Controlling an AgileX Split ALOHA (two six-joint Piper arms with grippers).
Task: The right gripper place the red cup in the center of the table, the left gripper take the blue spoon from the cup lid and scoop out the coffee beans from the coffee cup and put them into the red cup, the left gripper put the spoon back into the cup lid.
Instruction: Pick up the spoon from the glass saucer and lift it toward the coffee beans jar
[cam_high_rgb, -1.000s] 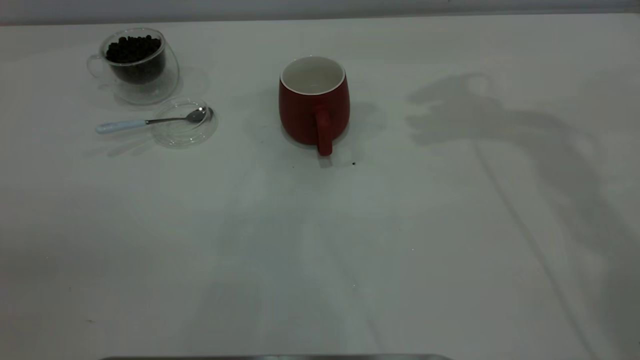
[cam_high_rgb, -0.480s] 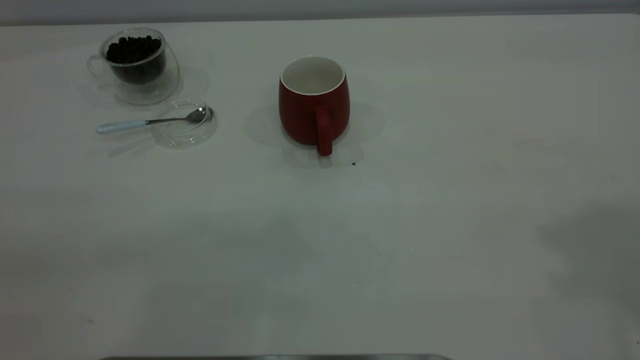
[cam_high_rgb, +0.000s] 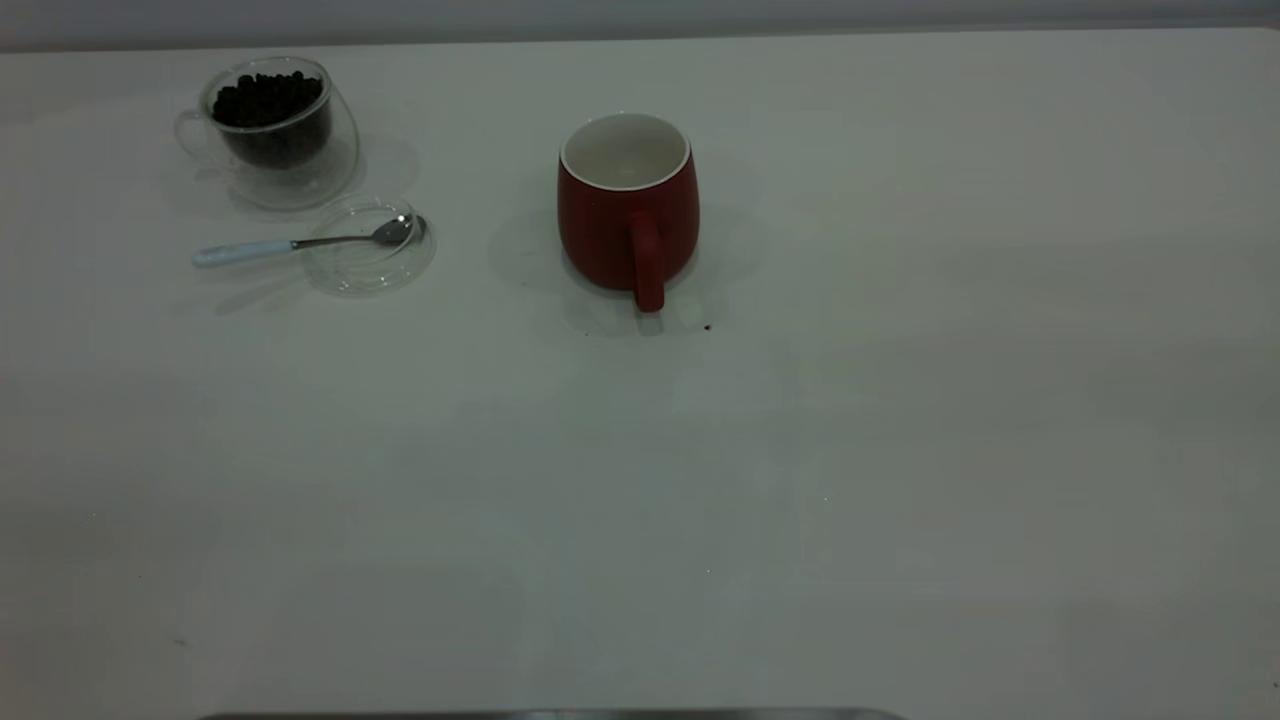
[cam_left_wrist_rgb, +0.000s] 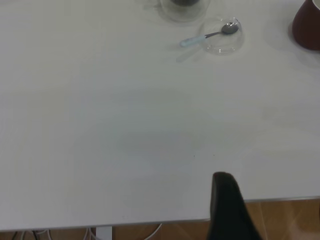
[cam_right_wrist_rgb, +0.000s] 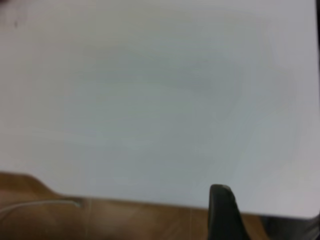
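The red cup (cam_high_rgb: 628, 205) stands upright near the middle of the table (cam_high_rgb: 800, 450), handle toward the camera, its white inside empty. The coffee cup (cam_high_rgb: 272, 125) with coffee beans (cam_high_rgb: 266, 98) stands at the far left. In front of it the blue spoon (cam_high_rgb: 300, 242) rests with its bowl in the cup lid (cam_high_rgb: 368, 246) and its handle sticking out above the table. Neither gripper shows in the exterior view. The left gripper (cam_left_wrist_rgb: 225, 200) shows as a black tip over the table's edge, far from the spoon (cam_left_wrist_rgb: 207, 36) and lid (cam_left_wrist_rgb: 223, 37). The right gripper (cam_right_wrist_rgb: 222, 210) hangs over the same table edge.
A small dark speck (cam_high_rgb: 708, 326) lies just in front of the red cup. The left wrist view shows the red cup's side (cam_left_wrist_rgb: 309, 30) and the coffee cup's base (cam_left_wrist_rgb: 184, 6) at the picture's border. Brown floor (cam_right_wrist_rgb: 100, 220) lies beyond the table edge.
The large arm shadow on the right half of the table has slid off toward the right and front and is gone. The cups, lid and spoon have not moved.
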